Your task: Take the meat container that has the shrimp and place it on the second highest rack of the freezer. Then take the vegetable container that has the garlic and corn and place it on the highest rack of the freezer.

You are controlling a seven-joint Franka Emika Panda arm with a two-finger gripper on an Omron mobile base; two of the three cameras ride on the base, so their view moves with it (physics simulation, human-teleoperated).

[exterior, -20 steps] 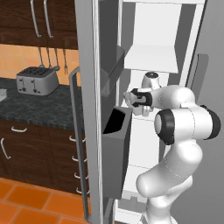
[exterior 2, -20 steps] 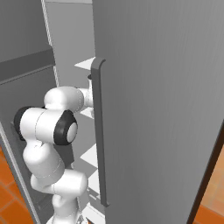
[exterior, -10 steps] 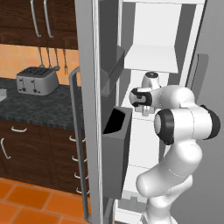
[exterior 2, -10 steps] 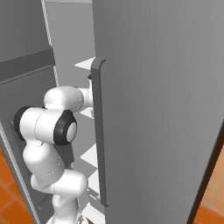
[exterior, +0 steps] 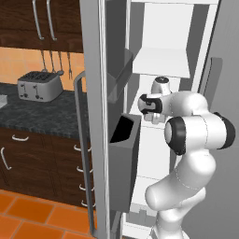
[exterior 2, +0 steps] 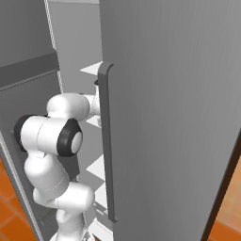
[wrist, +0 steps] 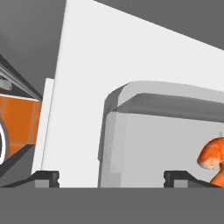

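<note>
- We found the white arm's two-finger gripper (wrist: 112, 177) reaching into the tall grey metal-faced freezer (exterior 2: 169, 117), level with a plain flat white shelf (exterior: 161, 63).
- Its dark fingertips (wrist: 47, 177) stood wide apart, straddling the rim of a pale translucent container (wrist: 153, 131) holding an orange shrimp (wrist: 212, 158).
- We could not tell whether they gripped it.
- A silver toaster (exterior: 39, 85) sat on the dark counter (exterior: 42, 116).

Toaster (exterior: 39, 86) on counter (exterior: 37, 116) left of freezer (exterior: 161, 70); shrimp (wrist: 213, 158) inside container (wrist: 144, 140).
</note>
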